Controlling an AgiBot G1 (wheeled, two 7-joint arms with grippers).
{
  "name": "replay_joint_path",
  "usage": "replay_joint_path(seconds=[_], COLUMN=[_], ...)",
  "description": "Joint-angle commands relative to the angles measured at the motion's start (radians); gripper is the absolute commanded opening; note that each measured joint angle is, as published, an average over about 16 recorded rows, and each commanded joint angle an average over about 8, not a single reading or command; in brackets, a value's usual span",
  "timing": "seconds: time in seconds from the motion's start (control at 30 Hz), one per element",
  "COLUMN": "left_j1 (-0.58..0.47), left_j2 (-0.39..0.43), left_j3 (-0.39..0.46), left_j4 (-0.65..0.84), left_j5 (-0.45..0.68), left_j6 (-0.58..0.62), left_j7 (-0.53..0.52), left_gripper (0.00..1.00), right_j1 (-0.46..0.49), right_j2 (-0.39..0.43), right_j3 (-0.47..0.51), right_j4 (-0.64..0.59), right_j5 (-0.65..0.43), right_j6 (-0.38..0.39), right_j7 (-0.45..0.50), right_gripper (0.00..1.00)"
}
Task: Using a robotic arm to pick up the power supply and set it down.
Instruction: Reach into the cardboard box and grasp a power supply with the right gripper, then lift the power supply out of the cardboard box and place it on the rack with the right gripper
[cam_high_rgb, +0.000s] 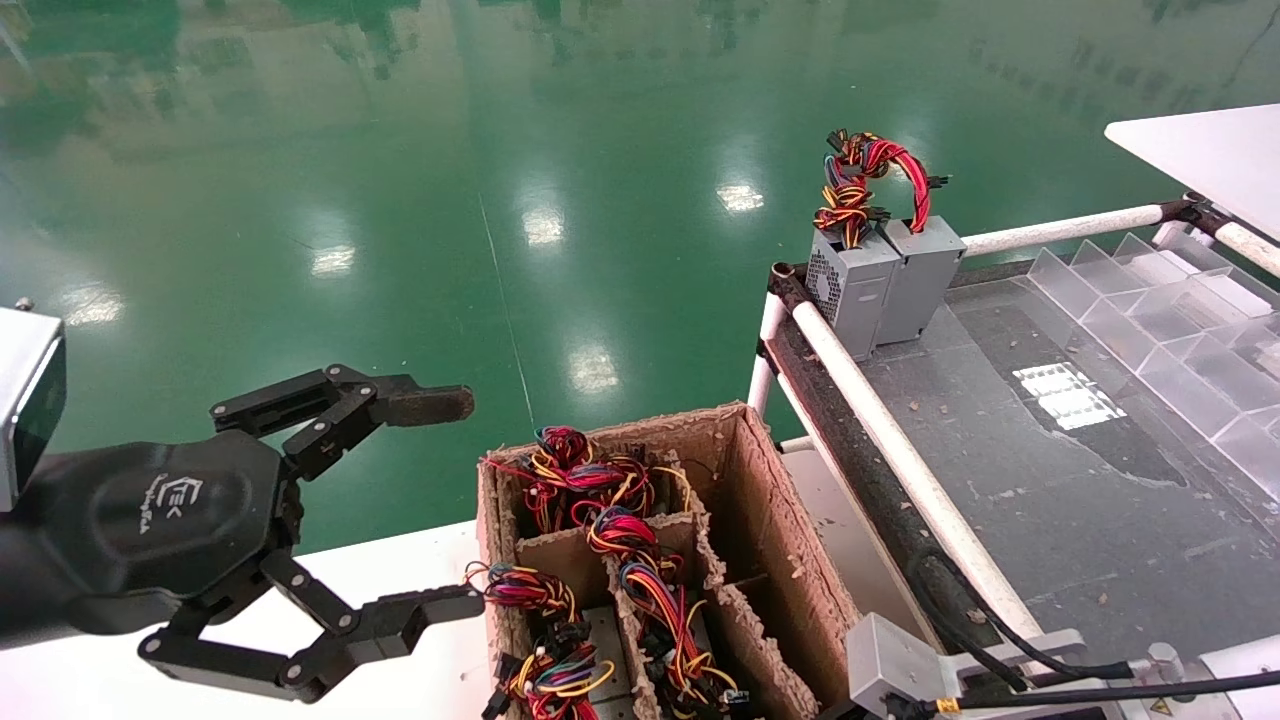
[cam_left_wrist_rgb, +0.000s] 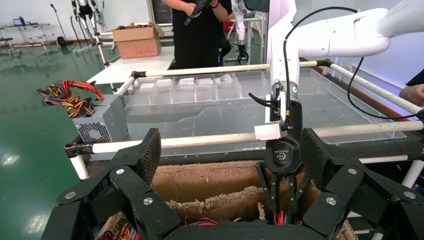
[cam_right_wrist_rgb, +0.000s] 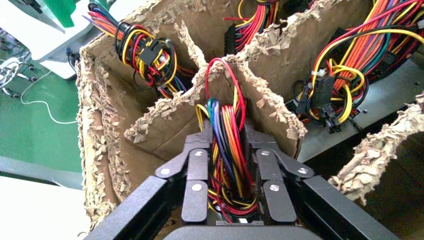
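Power supply wires (cam_right_wrist_rgb: 227, 150) | right end effector (cam_right_wrist_rgb: 227, 165) still closing on them | carton dividers (cam_right_wrist_rgb: 165, 112) crowd it | left end effector (cam_high_rgb: 440, 500) released

Left black gripper (cam_high_rgb: 440, 505), palm housing: you can see a white logo mark with a line of small white script beneath it; the characters cannot be read.

Right black gripper (cam_left_wrist_rgb: 283, 202), body as seen from the left wrist view: you can see a small white logo; the lettering is too small for you to read.

Brown cardboard divider carton (cam_high_rgb: 745, 480): no print is visible to you.

Grey metal box power supplies (cam_high_rgb: 885, 280) on the table: no legible label faces you.
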Motion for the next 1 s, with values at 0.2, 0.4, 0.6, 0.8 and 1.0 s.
replay_joint_path(seconds=[0.2, 0.4, 0.6, 0.8, 1.0], left_j1=[0.0, 0.0, 0.0, 0.0, 0.0], left_j2=[0.0, 0.0, 0.0, 0.0, 0.0], left_j3=[0.0, 0.0, 0.0, 0.0, 0.0], left_j4=[0.0, 0.0, 0.0, 0.0, 0.0], left_j5=[0.0, 0.0, 0.0, 0.0, 0.0], left_j6=[0.0, 0.0, 0.0, 0.0, 0.0], left_j7=[0.0, 0.0, 0.0, 0.0, 0.0], left_gripper=[1.0, 1.0, 1.0, 1.0, 1.0], right_j1=[-0.005, -0.012, -0.036, -0.063, -0.079], right_j2=[0.007, 0.031, 0.064, 0.113, 0.169], right_j3=[0.011, 0.046, 0.105, 0.188, 0.276], right_j4=[-0.014, -0.007, 0.009, 0.019, 0.018], right_j5=[0.029, 0.092, 0.199, 0.327, 0.45], right_j6=[-0.012, -0.016, -0.014, -0.002, 0.02], right_j7=[-0.012, -0.039, -0.088, -0.162, -0.217], right_gripper=[0.0, 0.0, 0.0, 0.0, 0.0])
